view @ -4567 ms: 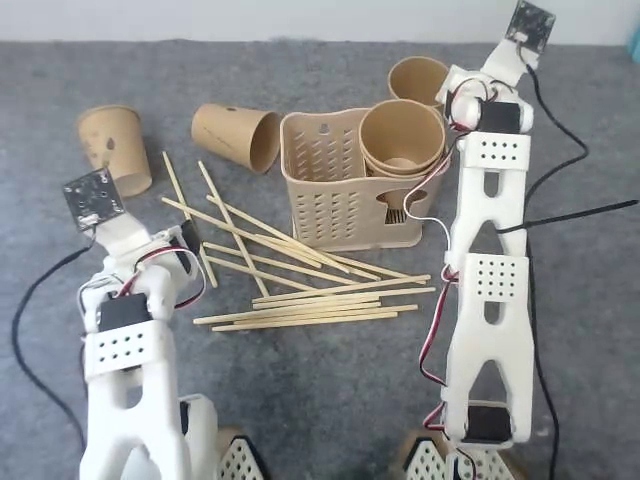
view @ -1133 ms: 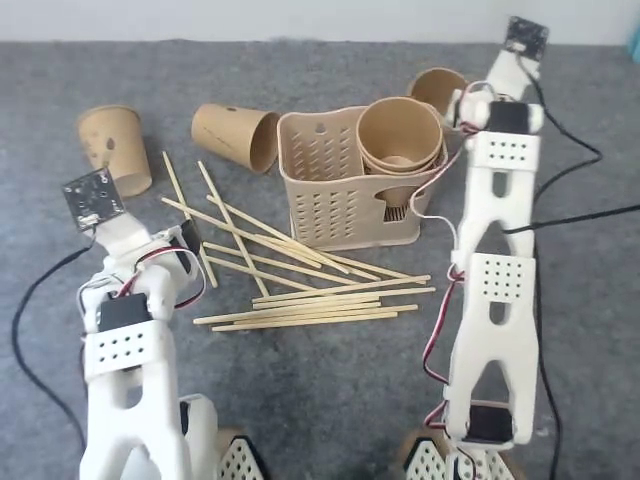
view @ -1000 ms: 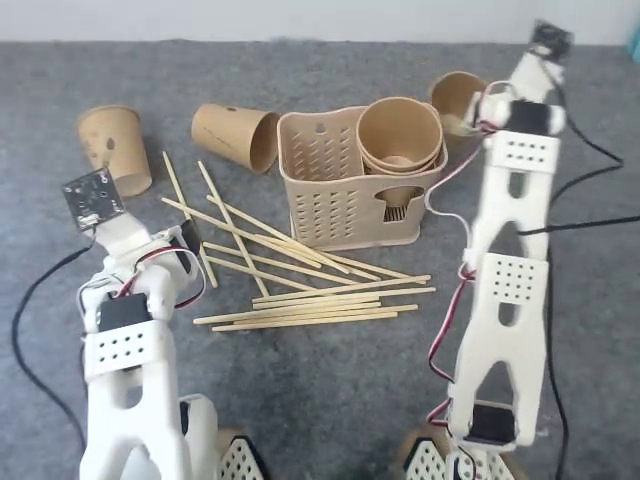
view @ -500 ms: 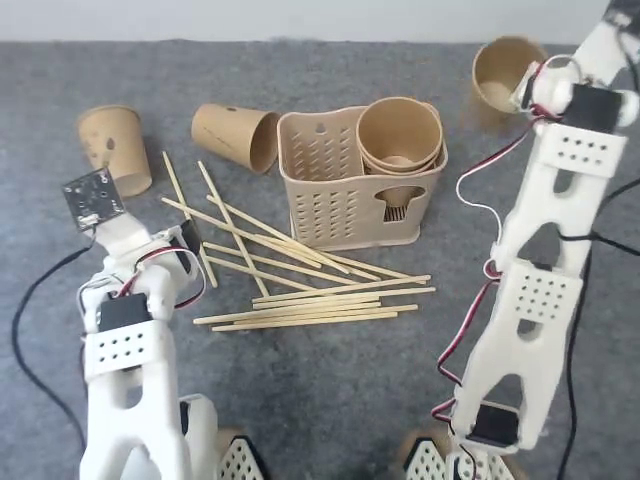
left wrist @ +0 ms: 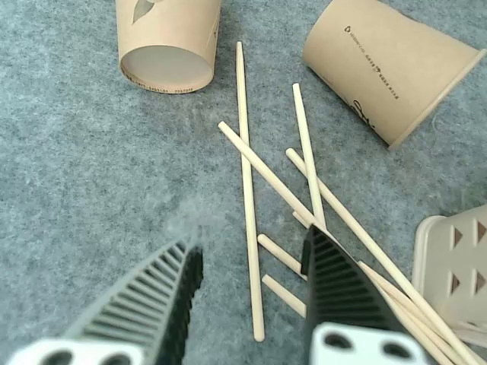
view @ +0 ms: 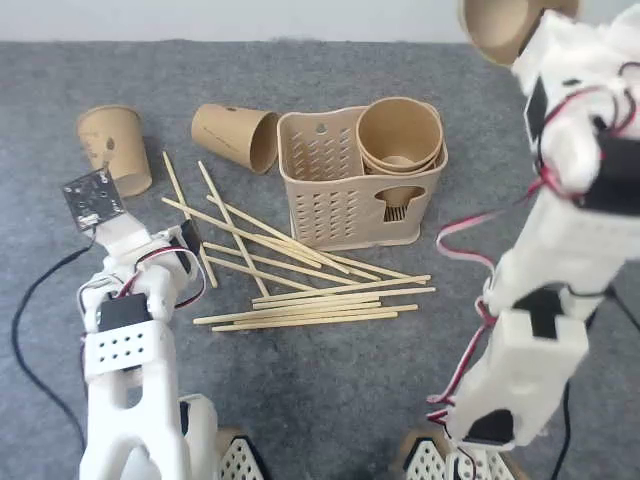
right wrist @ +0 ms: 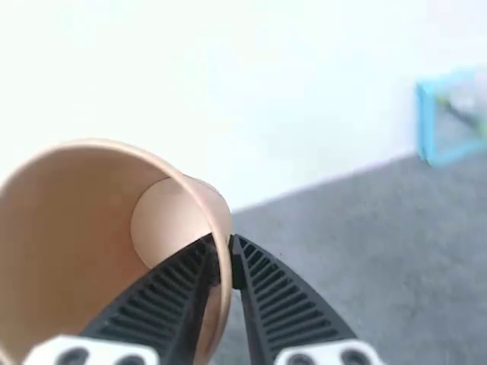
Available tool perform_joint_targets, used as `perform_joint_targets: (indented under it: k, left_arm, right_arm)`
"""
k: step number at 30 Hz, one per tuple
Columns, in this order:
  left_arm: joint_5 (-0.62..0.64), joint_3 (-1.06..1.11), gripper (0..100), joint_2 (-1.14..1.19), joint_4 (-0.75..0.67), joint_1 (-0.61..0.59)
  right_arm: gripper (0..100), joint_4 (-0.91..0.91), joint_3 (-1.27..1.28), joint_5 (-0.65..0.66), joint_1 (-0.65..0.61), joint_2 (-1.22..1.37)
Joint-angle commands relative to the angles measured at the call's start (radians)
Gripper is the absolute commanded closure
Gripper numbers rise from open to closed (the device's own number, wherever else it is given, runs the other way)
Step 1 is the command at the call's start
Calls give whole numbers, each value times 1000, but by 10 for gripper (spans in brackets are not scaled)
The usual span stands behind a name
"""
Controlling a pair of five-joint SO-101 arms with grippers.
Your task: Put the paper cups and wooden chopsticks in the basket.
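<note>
My right gripper [right wrist: 223,262] is shut on the rim of a paper cup [right wrist: 84,243], one jaw inside and one outside. In the high view that cup [view: 500,25] hangs high above the table's far right, mouth tilted toward the camera. The beige basket [view: 325,200] holds a stack of cups [view: 400,135]. Two more cups [view: 237,137] [view: 113,148] lie on their sides at the back left. Several wooden chopsticks [view: 300,300] are scattered in front of the basket. My left gripper [left wrist: 251,281] is open just above the chopsticks [left wrist: 247,190] at the pile's left end.
Grey carpet covers the table. The raised right arm [view: 560,250] stands tall at the right, beside the basket. A pale wall runs behind the far edge, with a blue box [right wrist: 453,114] near it. Black cables trail beside the left arm's base [view: 20,330].
The right arm has lifted the cup from beside the basket's far right corner, up and toward the back right. The left arm has not moved.
</note>
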Motion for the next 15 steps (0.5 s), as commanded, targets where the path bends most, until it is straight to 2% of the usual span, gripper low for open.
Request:
perform_joint_targets:
  k: [1, 8, 15]
  left_arm:
    - [-8, -7, 801, -26, -28, -9]
    - [-8, -7, 801, -26, -28, -9]
    - [-40, -7, 801, -26, -28, -9]
  right_arm:
    - [991, 45, 172, 54, -68, -193]
    - [991, -16, 700, 77, -197, -507]
    - [991, -110, 872, 77, -240, -512]
